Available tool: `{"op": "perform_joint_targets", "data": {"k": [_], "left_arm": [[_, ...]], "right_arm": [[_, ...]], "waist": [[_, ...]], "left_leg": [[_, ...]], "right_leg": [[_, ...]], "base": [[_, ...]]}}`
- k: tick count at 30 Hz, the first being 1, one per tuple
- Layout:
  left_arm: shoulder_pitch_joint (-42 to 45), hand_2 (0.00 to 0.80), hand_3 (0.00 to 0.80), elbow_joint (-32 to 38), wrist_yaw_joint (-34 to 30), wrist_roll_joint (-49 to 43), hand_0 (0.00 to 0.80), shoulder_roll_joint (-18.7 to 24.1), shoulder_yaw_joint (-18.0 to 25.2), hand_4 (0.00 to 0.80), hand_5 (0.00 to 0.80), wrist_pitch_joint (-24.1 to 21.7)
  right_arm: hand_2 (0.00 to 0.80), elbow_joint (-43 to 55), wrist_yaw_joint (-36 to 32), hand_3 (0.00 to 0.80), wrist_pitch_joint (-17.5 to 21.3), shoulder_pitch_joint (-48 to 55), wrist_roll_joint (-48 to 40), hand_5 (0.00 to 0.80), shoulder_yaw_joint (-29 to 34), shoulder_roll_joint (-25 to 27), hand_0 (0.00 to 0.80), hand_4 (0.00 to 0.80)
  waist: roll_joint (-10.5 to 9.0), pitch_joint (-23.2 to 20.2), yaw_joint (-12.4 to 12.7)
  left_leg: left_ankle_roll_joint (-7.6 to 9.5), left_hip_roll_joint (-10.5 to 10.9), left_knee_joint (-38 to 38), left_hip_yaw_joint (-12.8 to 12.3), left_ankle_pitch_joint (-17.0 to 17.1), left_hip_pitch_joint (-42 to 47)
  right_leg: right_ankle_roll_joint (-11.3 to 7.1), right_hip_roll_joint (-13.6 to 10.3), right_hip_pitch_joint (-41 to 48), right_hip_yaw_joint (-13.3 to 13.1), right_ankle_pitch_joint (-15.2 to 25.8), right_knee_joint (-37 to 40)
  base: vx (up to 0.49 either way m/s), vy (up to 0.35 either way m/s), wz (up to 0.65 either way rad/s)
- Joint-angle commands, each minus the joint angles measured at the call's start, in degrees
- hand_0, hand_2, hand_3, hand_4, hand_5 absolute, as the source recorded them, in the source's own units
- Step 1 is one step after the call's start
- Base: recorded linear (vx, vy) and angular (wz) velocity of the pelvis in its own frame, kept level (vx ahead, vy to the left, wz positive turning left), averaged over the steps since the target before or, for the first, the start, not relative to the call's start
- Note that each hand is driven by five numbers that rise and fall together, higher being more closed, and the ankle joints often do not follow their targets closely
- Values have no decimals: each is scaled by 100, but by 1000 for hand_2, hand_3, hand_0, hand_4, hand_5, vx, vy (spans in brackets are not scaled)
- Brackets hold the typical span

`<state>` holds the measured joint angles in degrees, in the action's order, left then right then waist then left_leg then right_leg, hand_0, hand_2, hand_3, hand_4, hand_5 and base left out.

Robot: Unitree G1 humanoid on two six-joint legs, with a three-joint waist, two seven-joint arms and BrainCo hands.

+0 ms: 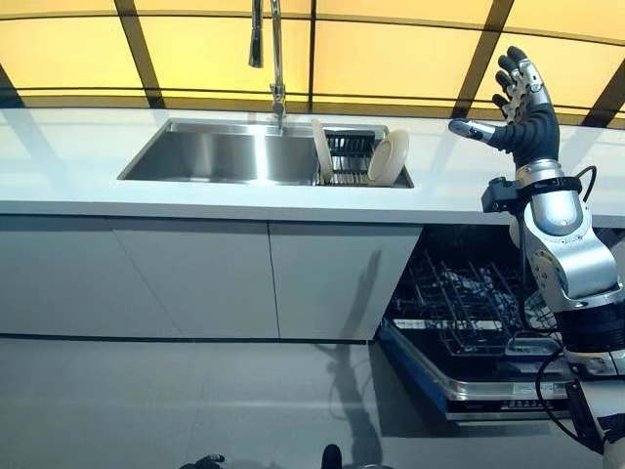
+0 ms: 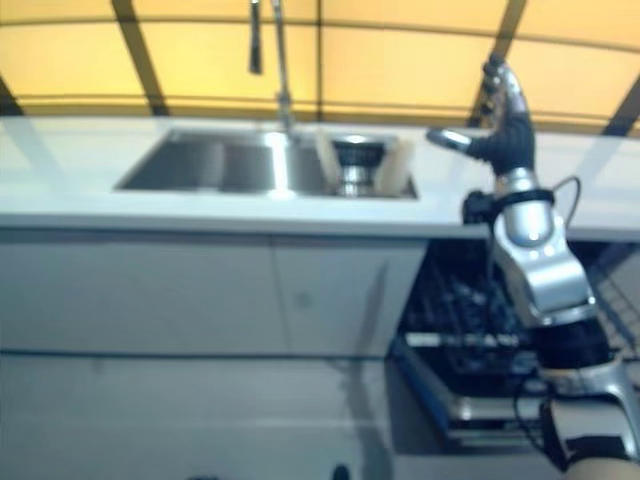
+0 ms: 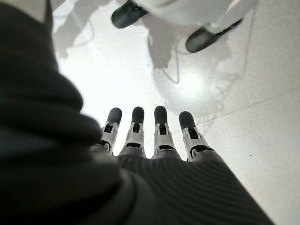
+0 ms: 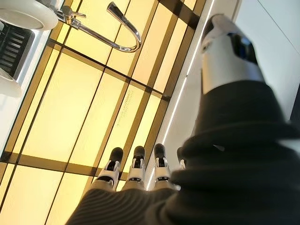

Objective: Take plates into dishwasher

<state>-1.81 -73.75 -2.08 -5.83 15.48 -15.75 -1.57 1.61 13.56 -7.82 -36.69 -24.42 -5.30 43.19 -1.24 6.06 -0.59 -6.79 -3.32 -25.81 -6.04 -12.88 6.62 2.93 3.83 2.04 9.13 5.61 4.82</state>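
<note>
In the left eye view, the right hand [image 1: 522, 107] was raised above the bench [image 1: 78, 166], to the right of the sink [image 1: 210, 156], its fingers straight and spread, thumb pointing toward the sink, holding nothing. Two pale plates stood on edge in a dark rack [image 1: 347, 156] at the sink's right end: one plate [image 1: 322, 149] thin and nearly upright, the other plate [image 1: 389, 156] leaning to the right. A tap [image 1: 276, 59] rose behind the sink. Below the bench, right of the white cabinet doors [image 1: 195, 278], the dishwasher [image 1: 469, 322] stood open with its wire basket pulled out.

The right eye view gave the same layout, blurred, with the right hand well apart from the plates.

In the left wrist view, the left hand [image 3: 154, 140] pointed down at the pale floor [image 3: 262, 140], fingers straight and empty.

In the right wrist view, the right hand's straight fingers [image 4: 136, 164] lay against yellow wall panels [image 4: 70, 108], with the tap and a plate's rim at a corner.
</note>
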Motion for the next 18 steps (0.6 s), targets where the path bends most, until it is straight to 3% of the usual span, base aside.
{"op": "perform_joint_targets", "data": {"k": [1,2,4,6,8,10,12,15,18], "left_arm": [[81,0,0,112,220,51,0,89,-120,0,0,-379],[87,0,0,232,255,107,0,106,-127,0,0,-343],[93,0,0,457,232,189,0,159,-86,0,0,-233],[76,0,0,590,203,199,0,218,-33,0,0,-161],[61,0,0,690,158,223,0,272,33,0,0,-74],[55,0,0,790,143,303,0,276,54,0,0,33],[55,0,0,783,169,335,0,227,95,0,0,66],[202,0,0,696,294,390,0,137,138,0,0,-67],[329,0,0,671,328,463,0,102,195,0,0,-166]], "right_arm": [[0,53,-14,0,229,219,-93,0,-2,-105,0,0],[0,67,27,0,236,261,-121,0,-11,-112,0,0],[0,61,40,0,225,295,-171,0,-15,-133,0,0],[0,37,64,0,213,262,-138,0,-70,-226,0,0],[0,-72,144,0,221,111,-99,0,-219,-341,0,0],[0,-192,202,0,233,-31,-93,0,-365,-442,0,0],[0,-290,243,0,222,-140,3,0,-478,-562,0,0],[0,-324,152,0,263,-141,61,0,-564,-632,0,0],[0,-352,44,0,317,-94,-5,0,-556,-557,0,0]], "waist": [[163,-158,6],[191,-93,21],[132,22,47],[20,112,80],[-122,145,114],[-226,177,148],[-249,153,160],[-238,137,152],[-255,110,139]], "left_leg": [[75,66,-2497,-708,1797,-956],[62,-96,-2882,-683,1693,-1228],[141,-267,-2762,-683,1436,-1496],[326,-281,-2111,-721,1125,-1617],[467,-198,-1047,-916,955,-1418],[464,84,306,-820,1079,-1271],[406,257,1755,-494,1386,-1160],[317,144,2994,-347,1952,-1013],[306,33,3079,-366,2073,-1066]], "right_leg": [[138,258,208,321,-787,-168],[193,261,281,475,-881,-236],[227,144,411,642,-990,-336],[213,6,540,700,-1016,-332],[179,-136,608,662,-1054,-289],[122,-240,639,578,-1024,-256],[61,-261,637,547,-1017,-244],[58,-233,780,562,-1090,-230],[52,-278,979,585,-1320,-311]], "base": [[206,-420,-3],[184,-304,-6],[169,-238,-1],[191,-173,-1],[233,-85,-5],[214,1,6],[228,52,9],[310,77,-6],[333,165,-16]]}}
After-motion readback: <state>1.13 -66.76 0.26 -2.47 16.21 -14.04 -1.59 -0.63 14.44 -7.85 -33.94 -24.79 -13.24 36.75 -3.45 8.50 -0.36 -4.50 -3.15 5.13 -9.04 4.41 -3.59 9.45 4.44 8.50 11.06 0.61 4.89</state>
